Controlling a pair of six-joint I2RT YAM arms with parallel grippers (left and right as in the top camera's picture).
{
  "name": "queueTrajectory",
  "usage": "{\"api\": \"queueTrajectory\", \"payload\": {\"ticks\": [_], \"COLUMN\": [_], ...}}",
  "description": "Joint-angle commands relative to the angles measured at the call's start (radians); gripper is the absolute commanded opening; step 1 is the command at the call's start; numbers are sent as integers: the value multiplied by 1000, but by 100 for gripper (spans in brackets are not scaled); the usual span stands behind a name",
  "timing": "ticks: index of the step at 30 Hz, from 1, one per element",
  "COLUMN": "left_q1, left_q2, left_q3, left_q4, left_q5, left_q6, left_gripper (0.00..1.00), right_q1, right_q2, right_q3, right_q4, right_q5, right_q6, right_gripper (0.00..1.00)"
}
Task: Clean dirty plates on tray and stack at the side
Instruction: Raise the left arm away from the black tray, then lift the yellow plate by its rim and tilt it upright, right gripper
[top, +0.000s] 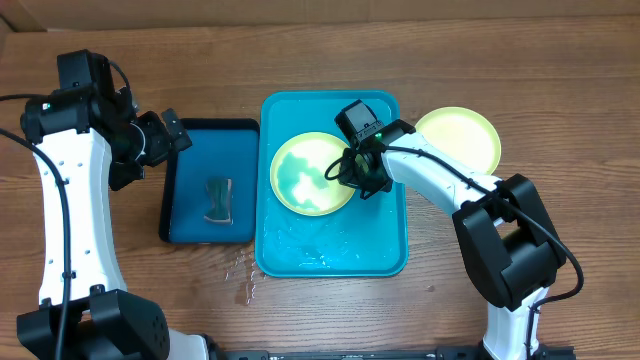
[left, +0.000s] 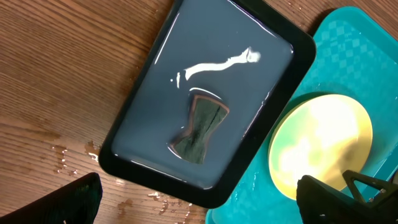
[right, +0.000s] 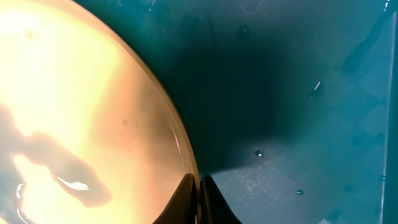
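Nearest our base, water droplets (top: 243, 275) dot the wooden table (top: 560, 90) just in front of the gap between two trays. Next comes the turquoise tray (top: 330, 255), its near half wet and bare. On its far half lies a pale yellow-green plate (top: 305, 175) streaked with blue-green smears. Our right gripper (top: 355, 175) sits at this plate's right edge with its jaws closed together. The wrist view shows the fingertips (right: 183, 208) meeting right at the rim, though we cannot tell whether the rim is pinched between them. To the left, just beside the turquoise tray, the dark-blue tray (top: 165, 215) holds shallow water and a dark-green scouring sponge (top: 217, 198). Our left gripper (top: 172, 140) hovers at that tray's far left corner, jaws spread wide and holding nothing. Farthest off, on the table just beside the turquoise tray's right rim, rests a second yellow-green plate (top: 460, 135).
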Motion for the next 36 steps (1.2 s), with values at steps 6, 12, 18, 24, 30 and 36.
{"api": "queueTrajectory", "payload": {"ticks": [6, 12, 18, 24, 30, 36], "left_q1": [3, 3, 3, 3, 3, 3], "left_q2": [-14, -14, -14, -14, -14, -14], "left_q3": [21, 21, 21, 21, 21, 21], "left_q4": [2, 2, 2, 2, 2, 2], "left_q5": [-8, -8, -8, -8, -8, -8], "left_q6": [-6, -6, -6, -6, -6, -6], "left_gripper": [100, 100, 100, 100, 100, 100], "right_q1": [1, -3, -6, -56, -133, -159], "right_q2": [12, 12, 12, 5, -25, -96], "right_q3": [-2, -2, -2, 5, 43, 60], "right_q4": [7, 7, 7, 5, -28, -72], "right_q5": [-6, -13, -17, -84, -233, -264], "right_q6": [6, 9, 8, 5, -77, -132], "right_gripper": [4, 4, 4, 4, 4, 4]}}
